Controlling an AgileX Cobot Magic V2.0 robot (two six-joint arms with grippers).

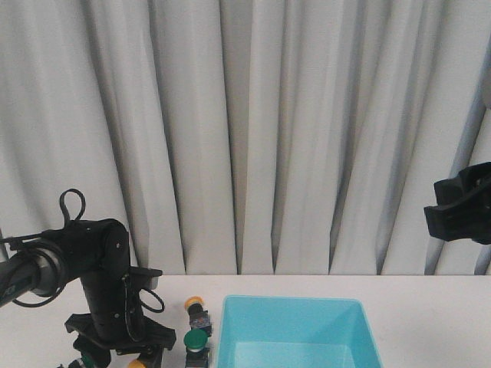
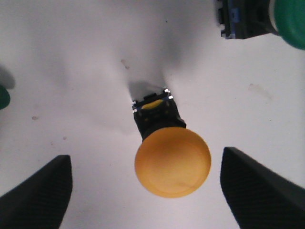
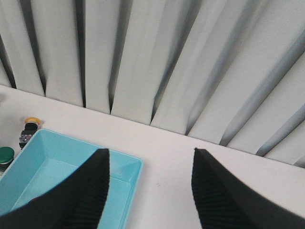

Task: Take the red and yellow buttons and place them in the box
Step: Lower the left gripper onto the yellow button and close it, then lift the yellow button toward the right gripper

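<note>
- Nearest to us, at the lower left of the front view, our left gripper (image 1: 136, 360) hangs low over the table (image 1: 430, 307), with a bit of yellow showing at the frame's bottom edge under it.
- The left wrist view makes this plain: a yellow button (image 2: 171, 160) lies on its side in the lower middle of the frame, its cap toward the camera, between our two fingers (image 2: 40, 195). The jaws stand wide apart and neither pad touches it, so the hand is released and holds nothing.
- We judge the step in hand to be the approach to this pick. The next move calls for settling lower and closing squarely on the cap or the stubby body; the round cap could roll or squirt out if we pinch off-centre.
- A green-capped switch (image 2: 290, 21) sits at the upper right corner of that view, well apart; we must leave it alone.
- Further on, in the lower middle of the front view, a second green-capped switch (image 1: 196, 342) and another yellow button (image 1: 197, 310) stand just left of the box (image 1: 368, 326), which already holds something dark red.
- Farthest, at the right edge of the front view, our right gripper (image 3: 148, 191) is raised high before the curtain (image 1: 253, 130), its jaws spread and empty.
- We see no red button outside the box.
</note>
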